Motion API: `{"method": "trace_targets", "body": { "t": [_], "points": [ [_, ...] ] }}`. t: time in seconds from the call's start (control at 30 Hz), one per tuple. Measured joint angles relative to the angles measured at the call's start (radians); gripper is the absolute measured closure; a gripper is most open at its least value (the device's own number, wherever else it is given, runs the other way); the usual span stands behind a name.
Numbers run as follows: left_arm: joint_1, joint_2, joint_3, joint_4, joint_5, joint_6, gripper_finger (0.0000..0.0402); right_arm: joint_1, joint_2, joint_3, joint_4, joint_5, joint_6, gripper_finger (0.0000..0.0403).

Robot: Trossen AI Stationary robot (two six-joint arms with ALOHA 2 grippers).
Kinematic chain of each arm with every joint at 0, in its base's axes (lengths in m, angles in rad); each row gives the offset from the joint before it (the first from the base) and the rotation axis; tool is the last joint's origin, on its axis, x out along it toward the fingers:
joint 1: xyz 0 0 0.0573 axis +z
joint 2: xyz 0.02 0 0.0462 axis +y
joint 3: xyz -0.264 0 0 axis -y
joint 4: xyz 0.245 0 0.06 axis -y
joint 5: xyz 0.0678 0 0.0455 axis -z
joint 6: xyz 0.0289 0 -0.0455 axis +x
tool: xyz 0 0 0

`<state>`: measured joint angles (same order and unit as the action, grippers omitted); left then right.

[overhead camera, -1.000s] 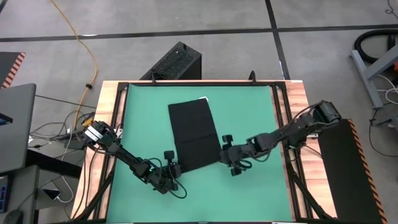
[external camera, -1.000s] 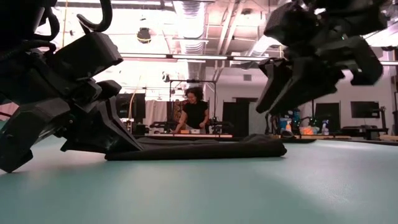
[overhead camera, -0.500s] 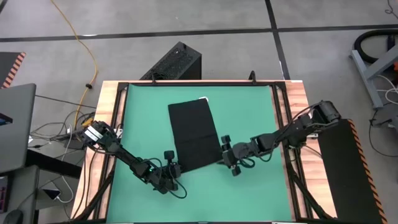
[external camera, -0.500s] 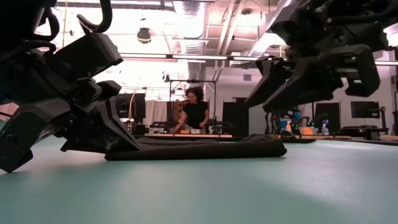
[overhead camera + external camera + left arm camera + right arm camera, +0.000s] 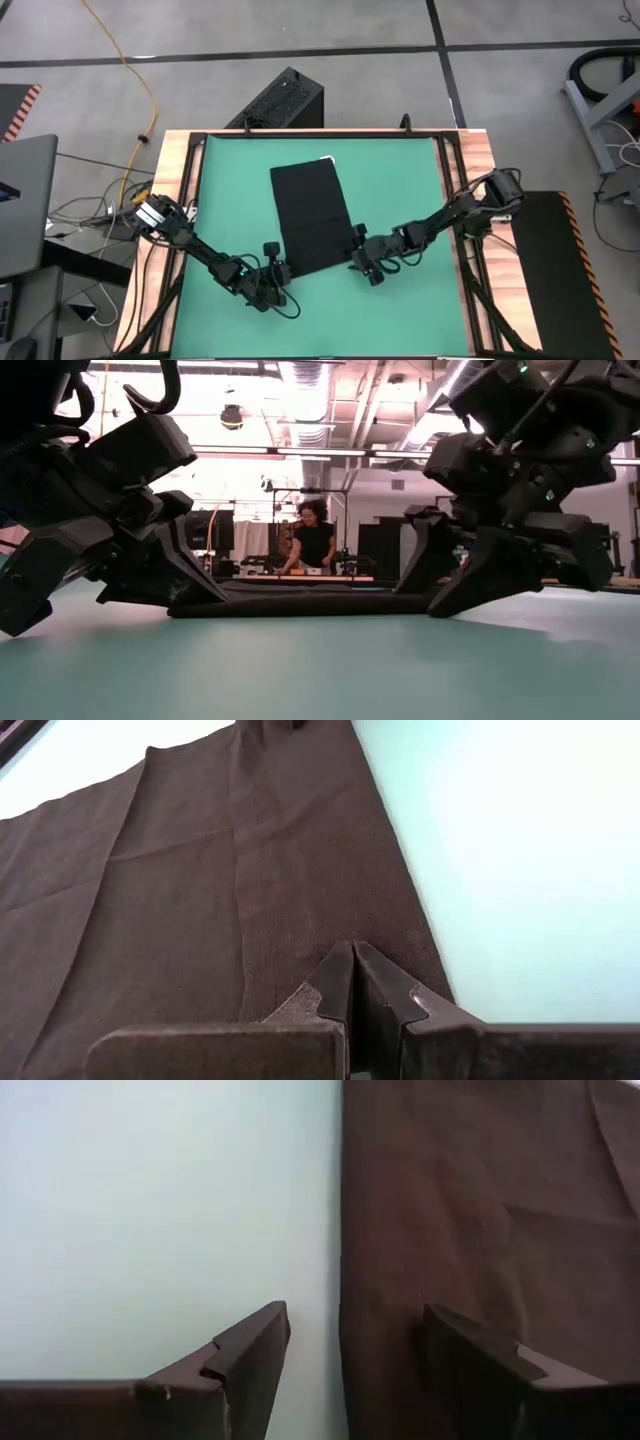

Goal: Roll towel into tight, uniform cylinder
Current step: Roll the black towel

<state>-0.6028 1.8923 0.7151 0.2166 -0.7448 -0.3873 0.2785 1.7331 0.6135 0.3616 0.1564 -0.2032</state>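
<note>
The black towel (image 5: pixel 310 215) lies flat on the green mat (image 5: pixel 400 180), with a small white tag (image 5: pixel 326 158) at its far edge. At the towel's near-left corner sits my left gripper (image 5: pixel 281 271), shut, its tips on the cloth (image 5: pixel 350 958). My right gripper (image 5: pixel 357 252) is open at the towel's near-right corner. It straddles the towel's right edge (image 5: pixel 342 1280), one finger (image 5: pixel 250 1350) over the mat and the other (image 5: pixel 470 1355) over the cloth. In the low view its fingertips (image 5: pixel 440 600) reach down to the level of the towel. My left gripper rests its shut fingertips (image 5: pixel 345 965) on top of the towel just inside its near-left corner (image 5: pixel 400 935), slanting down from the near left. The towel lies flat under them. Whether any cloth is caught between the tips, I cannot tell. My right gripper: I cannot tell whether its fingertips touch the towel or the mat.
A black ribbed box (image 5: pixel 285 100) stands on the floor beyond the table's far edge. The wooden table frame (image 5: pixel 175 180) surrounds the mat, which lies bare to the left and right of the towel. A person (image 5: pixel 314 545) stands far back in the room.
My right gripper has come down from above the mat to the towel's near-right corner and shifted slightly toward the towel. The left gripper and the towel have stayed where they were.
</note>
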Motion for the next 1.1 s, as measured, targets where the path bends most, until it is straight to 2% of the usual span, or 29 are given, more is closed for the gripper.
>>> {"method": "trace_targets", "body": {
  "t": [0.2,0.57,0.83,0.97,1.1],
  "points": [
    [0.0,0.0,0.0,-0.002,0.002,0.013,0.0401,-0.006,0.018,0.003,-0.062,0.023,0.069,0.0142],
    [0.001,0.0,0.001,-0.016,0.006,0.021,0.0401,-0.008,0.019,0.002,-0.096,0.066,0.073,0.0142],
    [0.001,0.0,0.001,-0.024,0.007,0.024,0.0401,-0.026,0.019,0.0,-0.113,0.067,0.2,0.0145],
    [0.001,0.0,0.001,-0.024,0.007,0.032,0.0401,-0.026,0.02,-0.001,-0.116,0.075,0.277,0.0174],
    [0.001,0.0,0.001,-0.027,0.007,0.036,0.0401,-0.026,0.02,-0.001,-0.118,0.094,0.356,0.0231]
  ]
}}
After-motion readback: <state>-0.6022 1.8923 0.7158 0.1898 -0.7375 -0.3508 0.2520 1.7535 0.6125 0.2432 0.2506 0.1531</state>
